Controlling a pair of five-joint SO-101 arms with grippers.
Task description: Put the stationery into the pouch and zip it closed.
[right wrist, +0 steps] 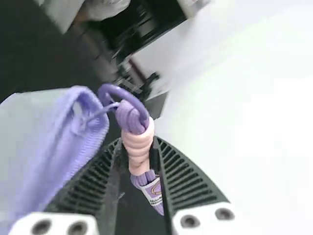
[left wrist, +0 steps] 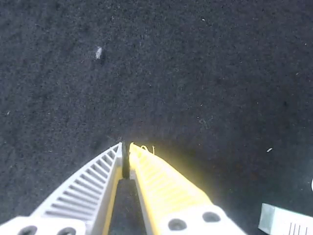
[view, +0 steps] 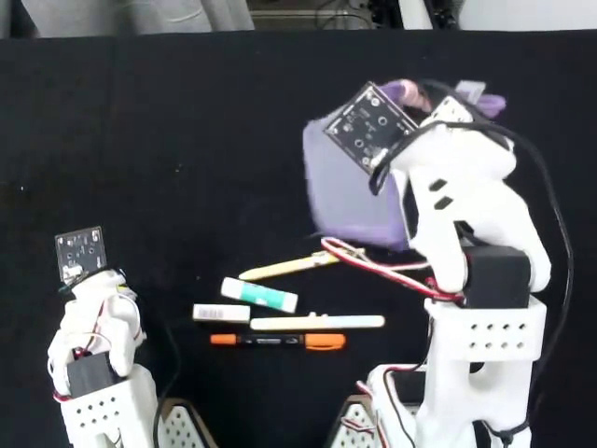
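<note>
The soft purple fabric pouch (view: 350, 196) is held raised over the black desk (view: 140, 140) by its pink-purple cord pull (right wrist: 137, 137), which is pinched in the right claw (right wrist: 139, 156), the left claw (left wrist: 128, 152) is closed empty, and the stationery (view: 317, 322) is not yet packed, with zipping judged undone.

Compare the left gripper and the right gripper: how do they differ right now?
The left gripper is shut on nothing; the right gripper is shut on the pink-and-purple pull of the pouch. The left gripper faces down at the black table; the right gripper tilts up toward the room behind. Both are closed.
</note>
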